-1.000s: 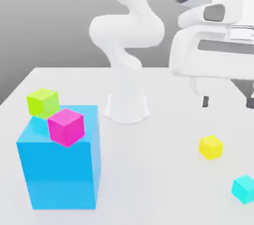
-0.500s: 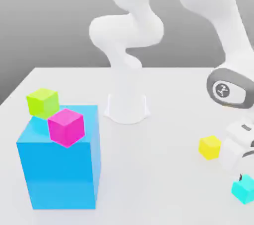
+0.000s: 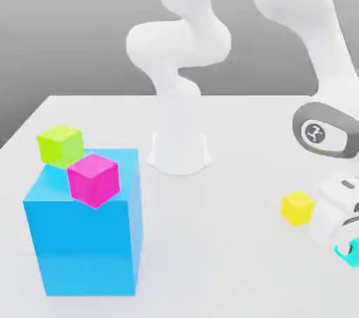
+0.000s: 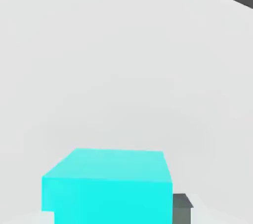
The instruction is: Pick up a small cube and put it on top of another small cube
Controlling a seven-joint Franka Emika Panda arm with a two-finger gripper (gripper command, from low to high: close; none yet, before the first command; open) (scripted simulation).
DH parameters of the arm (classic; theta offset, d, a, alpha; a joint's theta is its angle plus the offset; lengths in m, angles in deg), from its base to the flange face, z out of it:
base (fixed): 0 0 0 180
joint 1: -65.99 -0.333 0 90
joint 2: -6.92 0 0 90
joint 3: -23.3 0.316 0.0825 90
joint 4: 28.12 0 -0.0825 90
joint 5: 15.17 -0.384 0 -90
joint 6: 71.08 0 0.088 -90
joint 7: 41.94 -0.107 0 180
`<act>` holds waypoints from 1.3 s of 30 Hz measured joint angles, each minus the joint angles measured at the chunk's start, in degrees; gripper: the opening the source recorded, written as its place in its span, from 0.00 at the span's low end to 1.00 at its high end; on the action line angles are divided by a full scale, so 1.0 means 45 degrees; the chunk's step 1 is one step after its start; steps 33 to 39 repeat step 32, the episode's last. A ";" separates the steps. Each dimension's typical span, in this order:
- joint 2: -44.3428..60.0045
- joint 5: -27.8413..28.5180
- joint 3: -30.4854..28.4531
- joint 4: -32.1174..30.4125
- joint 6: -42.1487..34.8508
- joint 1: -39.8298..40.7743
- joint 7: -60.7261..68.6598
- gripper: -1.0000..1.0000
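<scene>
Cube of light cyan held off the table between the gripper's fingers, close enough that the hand hides most of it in the exterior view. Just beside a dark fingertip in the hand view; clamped. Already grasped, now being lifted. Yellow cube, the likely base, just beyond the cyan cube, toward the arm's base. No containers; far from the cyan cube, big blue block carrying a magenta cube, with a lime cube at its far corner.

The white jointed robot arm arches from its round base over to the exterior view's right, its grey-capped wrist bent downward, carrying the white end effector low above the counter.
</scene>
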 joint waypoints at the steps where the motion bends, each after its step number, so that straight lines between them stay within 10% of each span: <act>1: -0.0408 -0.0053 -0.0126 -0.0044 -0.0175 0.0150 -0.0097 0.00; 24: -1.0488 -0.2806 -0.6027 -0.1995 -0.7974 0.7510 -0.4623 0.00; 29: -0.9720 -0.3005 -0.6476 -0.3286 -0.6373 0.7911 -0.4812 0.00; 30: -0.9602 -0.3008 -0.6487 -0.3469 -0.6079 0.7926 -0.4809 1.00; 39: -0.9602 -0.3010 -0.6487 -0.3469 -0.6079 0.7926 -0.4808 1.00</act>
